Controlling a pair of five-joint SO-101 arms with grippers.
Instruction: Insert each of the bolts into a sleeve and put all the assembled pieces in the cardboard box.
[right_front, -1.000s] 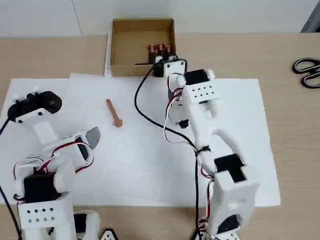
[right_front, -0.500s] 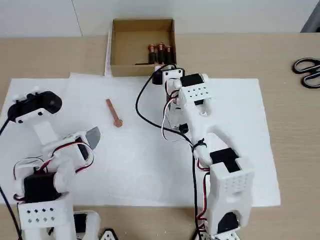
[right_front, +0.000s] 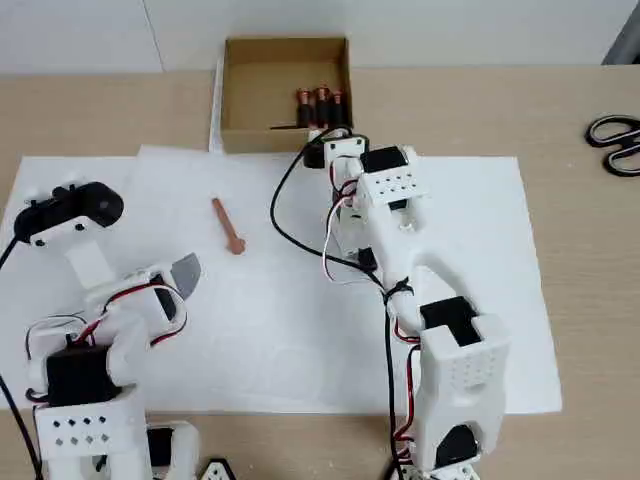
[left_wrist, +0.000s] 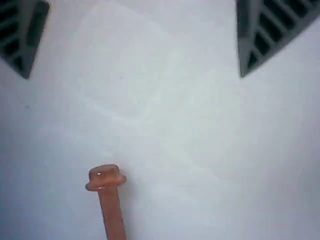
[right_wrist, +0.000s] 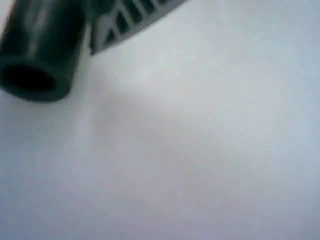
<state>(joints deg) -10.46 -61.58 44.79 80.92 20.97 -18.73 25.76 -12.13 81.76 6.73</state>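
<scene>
A brown bolt (right_front: 228, 225) lies on the white sheet (right_front: 280, 330), head toward the near side. It also lies just ahead of my left gripper (left_wrist: 134, 75), whose fingers stand wide apart with nothing between them. In the high view that gripper (right_front: 182, 278) hangs left of and nearer than the bolt. The cardboard box (right_front: 258, 90) at the back holds three assembled pieces (right_front: 322, 103) standing in its right half. My right arm (right_front: 390, 190) stretches over the sheet just short of the box. My right gripper (right_wrist: 82, 42) has a black sleeve (right_wrist: 40, 55) against its finger (right_wrist: 130, 17), low over the sheet.
Scissors (right_front: 614, 142) lie on the wooden table at the far right. A thin dark rod (right_front: 285, 127) rests along the box's near wall. Black cables (right_front: 285, 225) loop off the right arm over the middle of the sheet.
My right arm has drawn back only slightly toward its base. The left arm and the bolt have not moved.
</scene>
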